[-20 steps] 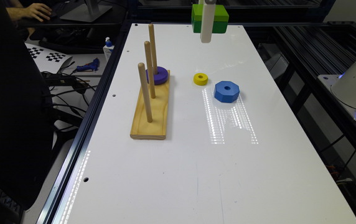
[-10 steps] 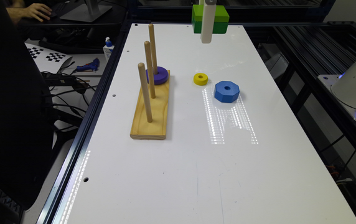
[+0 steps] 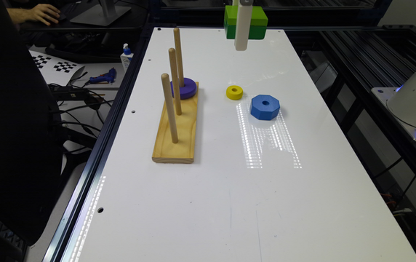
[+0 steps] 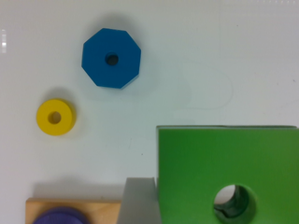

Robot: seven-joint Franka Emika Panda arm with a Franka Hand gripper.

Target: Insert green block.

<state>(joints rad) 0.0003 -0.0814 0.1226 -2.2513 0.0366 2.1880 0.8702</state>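
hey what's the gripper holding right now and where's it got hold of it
The gripper holds the green block, lifted clear above the table. One finger presses flat against a side face; the opposite side is out of frame.

white slim tool (image 3: 241,32), grey finger (image 4: 138,201) edge, plain, no markings

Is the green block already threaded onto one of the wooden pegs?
No: in the exterior view the green block hangs in the claw above the far end of the table, well away from the pegs.

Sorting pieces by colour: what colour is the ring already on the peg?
Purple ring, clearest in the exterior view.
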